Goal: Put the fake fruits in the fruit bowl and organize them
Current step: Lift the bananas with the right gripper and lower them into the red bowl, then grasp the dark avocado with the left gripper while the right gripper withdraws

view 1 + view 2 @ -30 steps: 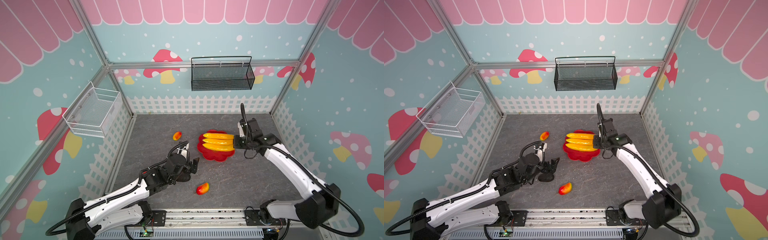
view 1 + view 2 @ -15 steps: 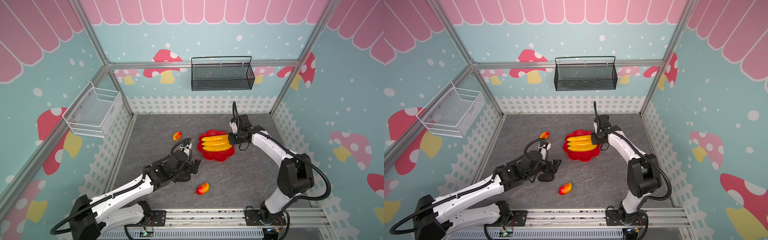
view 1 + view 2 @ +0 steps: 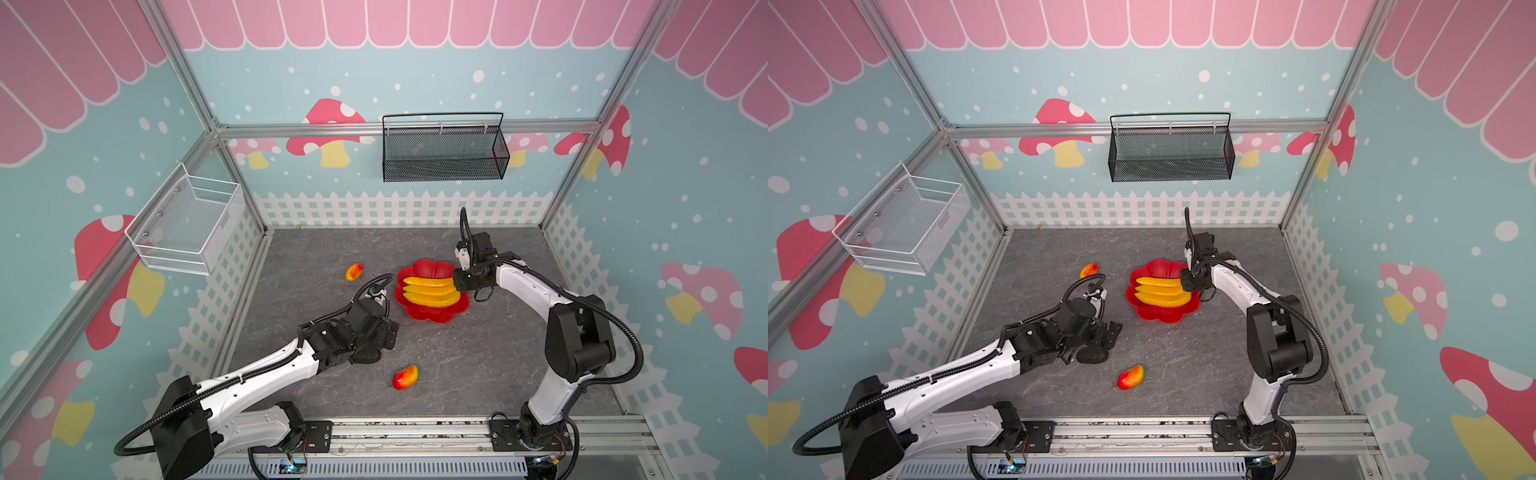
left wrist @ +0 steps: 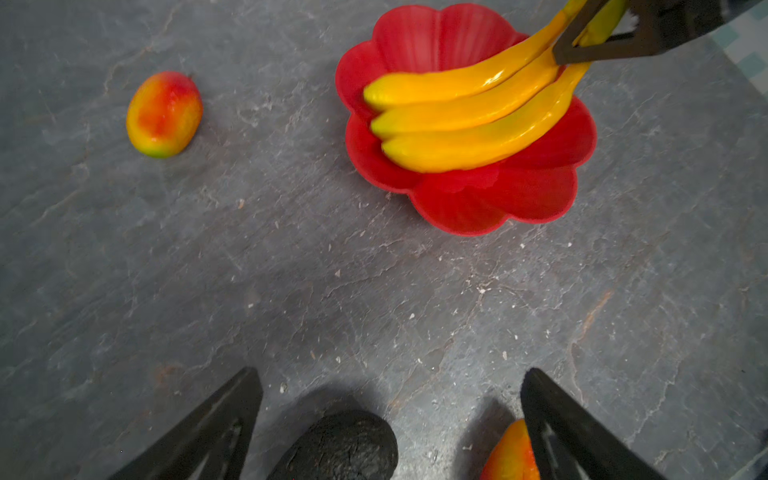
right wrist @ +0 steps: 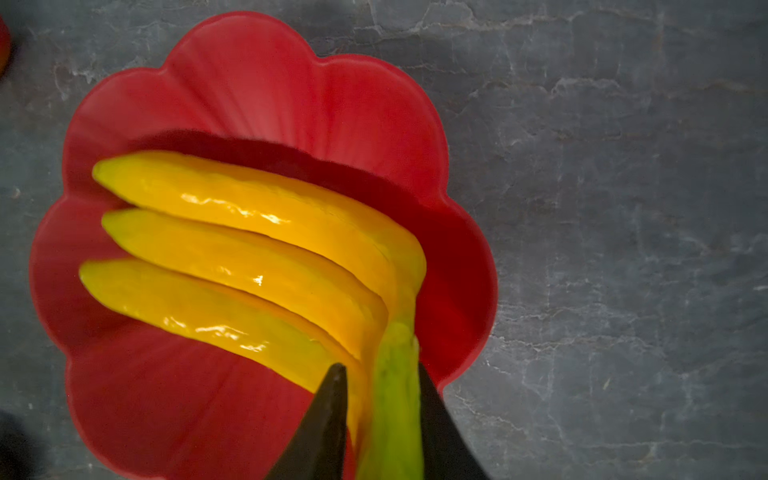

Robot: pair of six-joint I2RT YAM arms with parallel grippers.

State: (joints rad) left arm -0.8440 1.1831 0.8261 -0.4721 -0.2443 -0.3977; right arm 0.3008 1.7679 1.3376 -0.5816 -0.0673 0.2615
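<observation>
**Bananas down in the bowl, right pincer letting go**

Bananas [image 3: 430,291] now lie across the red bowl [image 3: 428,319], their tips pointing toward the left arm and the bunch covering most of the middle. A second ago the right pincer [image 5: 380,368] was carrying the bunch, clamped on its green stem [image 5: 395,395]. It has since set the bunch down and begun to part. It now stands narrow astride the stem, with a sliver of gap on one side.

That reads as the first fruit delivered, with only the retreat left for that arm.

The left pincer [image 4: 390,374] hangs wide and empty, well above the surface [image 4: 374,291], much as before. The avocado [image 4: 340,449] lies on the table below its fingers. The far mango [image 3: 354,272] and the near mango [image 3: 405,377] both wait outside the bowl; no third one shows. With the bunch filling the centre, the smaller fruits will probably have to go on the free petals at the rim.
</observation>
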